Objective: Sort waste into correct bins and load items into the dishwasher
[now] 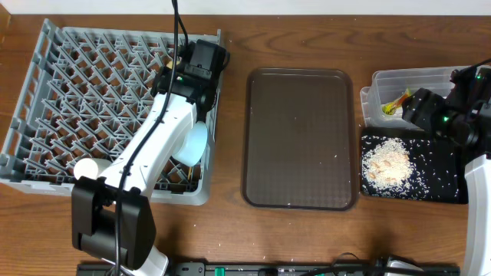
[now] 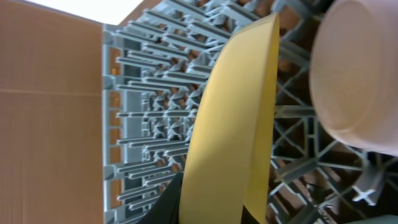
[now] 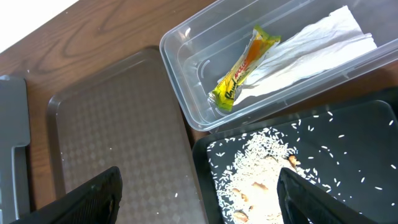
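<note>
Left jaws are clamped on the rim of the yellow plate, which stands on edge over the pegs at the right side of the grey dish rack. It looks close to being slotted, not yet let go.

In the rack sit the white bowl, the light-blue bowl and the small white cup; the chopsticks I can't make out.

Over on the right, waste looks sorted: snack wrapper and napkin lie in the clear tub, rice scraps in the black tray. Right jaws hang wide and empty above the clear tub. The brown serving tray on the tabletop holds only crumbs.
</note>
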Controlling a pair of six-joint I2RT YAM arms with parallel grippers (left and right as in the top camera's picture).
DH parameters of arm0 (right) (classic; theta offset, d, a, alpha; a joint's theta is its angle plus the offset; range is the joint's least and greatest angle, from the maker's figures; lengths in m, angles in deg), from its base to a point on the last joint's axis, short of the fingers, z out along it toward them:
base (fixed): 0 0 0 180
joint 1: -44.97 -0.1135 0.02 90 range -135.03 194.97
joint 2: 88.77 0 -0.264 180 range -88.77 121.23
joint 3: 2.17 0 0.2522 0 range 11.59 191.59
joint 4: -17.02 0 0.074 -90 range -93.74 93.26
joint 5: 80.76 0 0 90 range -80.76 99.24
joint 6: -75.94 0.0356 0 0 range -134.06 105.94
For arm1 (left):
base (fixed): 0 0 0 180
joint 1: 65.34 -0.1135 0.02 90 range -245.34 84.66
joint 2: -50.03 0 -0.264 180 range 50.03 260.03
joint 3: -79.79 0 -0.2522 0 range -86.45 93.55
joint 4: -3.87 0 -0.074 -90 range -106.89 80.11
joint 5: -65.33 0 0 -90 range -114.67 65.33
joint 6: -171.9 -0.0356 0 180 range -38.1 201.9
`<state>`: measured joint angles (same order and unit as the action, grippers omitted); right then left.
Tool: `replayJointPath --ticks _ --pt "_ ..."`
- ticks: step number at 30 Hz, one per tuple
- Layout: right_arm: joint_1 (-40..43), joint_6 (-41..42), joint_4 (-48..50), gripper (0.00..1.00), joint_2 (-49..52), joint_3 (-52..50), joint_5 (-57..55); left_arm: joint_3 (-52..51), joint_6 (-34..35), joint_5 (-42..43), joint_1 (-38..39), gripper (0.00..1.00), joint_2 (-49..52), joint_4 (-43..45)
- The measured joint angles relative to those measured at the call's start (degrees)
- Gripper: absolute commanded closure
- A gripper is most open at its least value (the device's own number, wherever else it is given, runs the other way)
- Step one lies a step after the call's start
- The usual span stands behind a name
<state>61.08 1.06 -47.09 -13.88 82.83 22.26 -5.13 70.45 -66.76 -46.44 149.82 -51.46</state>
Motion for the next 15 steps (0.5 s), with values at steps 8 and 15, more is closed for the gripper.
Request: replayJointPath --ticks 8,15 --pt "0.0 0.0 0.0 0.22 0.0 0.0 0.0 -0.1 -0.4 2.6 -0.9 0.38 0.1 0.5" --pt "0.0 0.4 0.0 0.22 0.0 0.0 0.9 -0.1 6.0 8.0 -0.3 0.25 -3.2 -2.5"
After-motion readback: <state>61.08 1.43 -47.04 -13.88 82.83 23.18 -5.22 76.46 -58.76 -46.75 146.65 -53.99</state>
